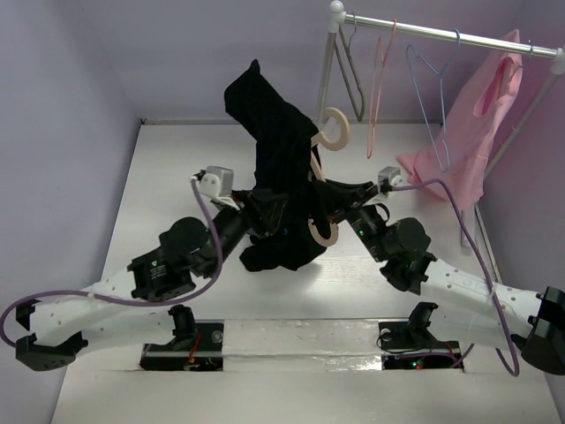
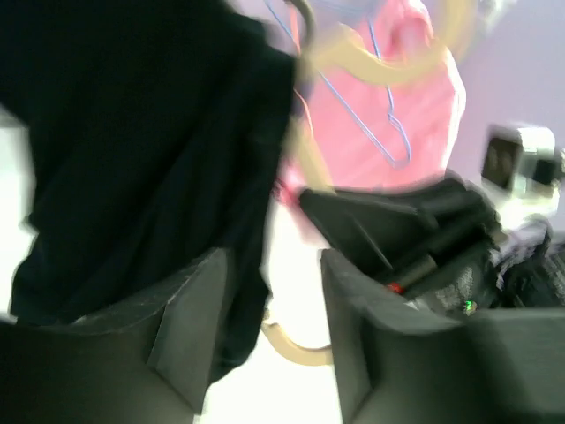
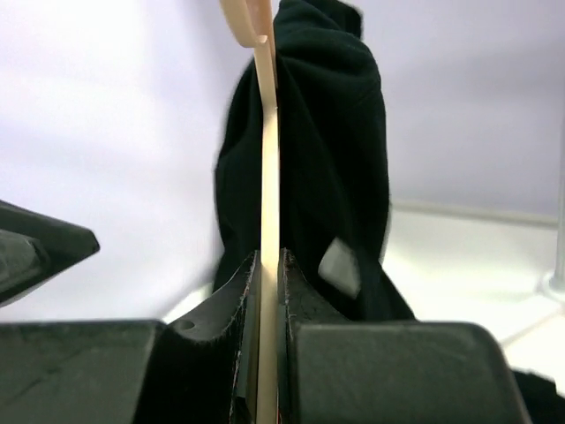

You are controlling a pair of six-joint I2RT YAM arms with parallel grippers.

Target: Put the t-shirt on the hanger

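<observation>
The black t-shirt (image 1: 274,150) hangs bunched over the tan wooden hanger (image 1: 336,131), held up above the table's middle. The hanger's hook sticks out to the right and one arm end shows below the cloth. My right gripper (image 1: 325,190) is shut on the hanger, whose thin edge (image 3: 267,177) runs up between the fingers (image 3: 267,261), with the shirt (image 3: 335,159) behind it. My left gripper (image 1: 265,208) sits against the shirt's lower part. Its jaws (image 2: 272,265) stand apart with the shirt (image 2: 132,132) beside the left finger and a hanger end (image 2: 300,346) beyond.
A clothes rack (image 1: 441,35) stands at the back right with grey (image 1: 351,71), pink (image 1: 378,88) and blue (image 1: 433,88) wire hangers and a pink garment (image 1: 468,141). Purple walls close in the table. The right arm (image 2: 424,238) shows in the left wrist view.
</observation>
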